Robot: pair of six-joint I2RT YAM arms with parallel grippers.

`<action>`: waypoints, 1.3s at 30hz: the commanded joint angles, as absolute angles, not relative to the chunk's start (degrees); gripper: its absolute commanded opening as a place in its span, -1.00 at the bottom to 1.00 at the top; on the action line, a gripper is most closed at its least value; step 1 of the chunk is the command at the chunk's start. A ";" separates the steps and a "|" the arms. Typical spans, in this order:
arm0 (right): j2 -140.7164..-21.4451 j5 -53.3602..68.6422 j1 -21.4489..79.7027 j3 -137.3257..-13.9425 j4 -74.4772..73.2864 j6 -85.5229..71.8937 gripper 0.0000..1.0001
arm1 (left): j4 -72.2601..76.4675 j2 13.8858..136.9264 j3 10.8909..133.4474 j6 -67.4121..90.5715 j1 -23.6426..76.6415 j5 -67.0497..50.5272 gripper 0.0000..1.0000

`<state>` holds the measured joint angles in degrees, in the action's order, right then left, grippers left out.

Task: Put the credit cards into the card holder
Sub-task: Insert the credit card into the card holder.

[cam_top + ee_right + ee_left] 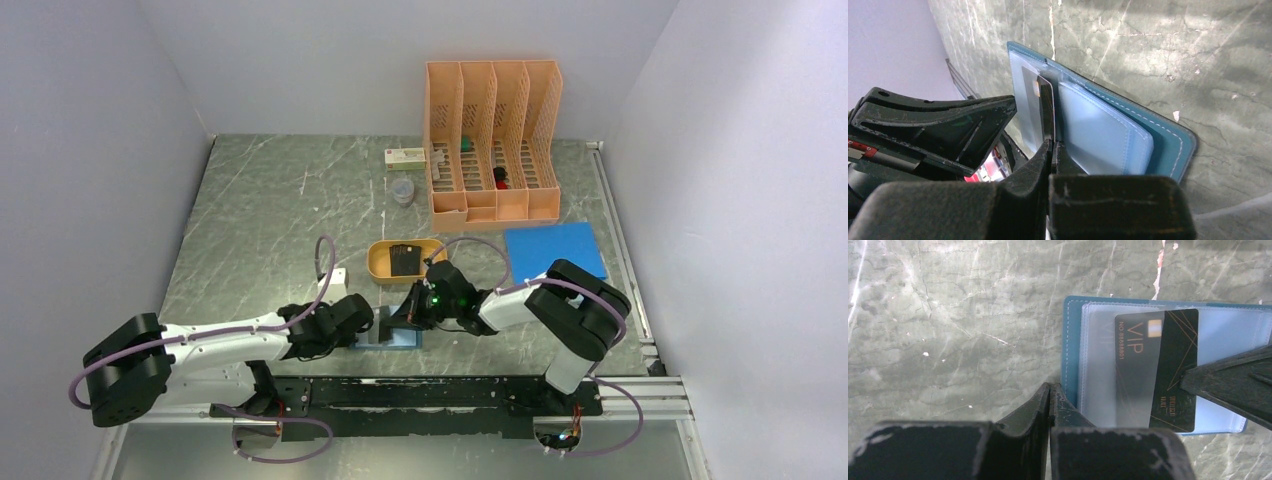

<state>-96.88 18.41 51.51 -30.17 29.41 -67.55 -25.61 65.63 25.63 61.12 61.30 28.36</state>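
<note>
The right gripper (1050,145) pinches 1 credit card (1175,365) over the open card holder (1070,350) — the left gripper (1049,390) is pressed together beside its edge.

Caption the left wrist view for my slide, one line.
Right gripper holds a black VIP card partway inside the teal wallet's clear pocket; left gripper shut at its edge.

Bright even light, soft shadows, sheen on table (1148,30) (wrist views sharp)
</note>
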 commanded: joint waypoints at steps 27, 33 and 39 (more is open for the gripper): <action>-96.24 16.12 55.42 -33.23 26.54 -66.56 -0.41 | -21.11 66.52 21.73 61.17 61.12 21.03 -0.88; -96.87 16.69 56.61 -36.23 24.21 -64.69 -0.31 | -18.16 65.87 20.84 61.15 61.08 19.39 -0.90; -94.35 13.96 56.78 -37.17 17.67 -62.91 -0.20 | -21.96 64.11 21.51 62.42 61.09 21.61 -0.89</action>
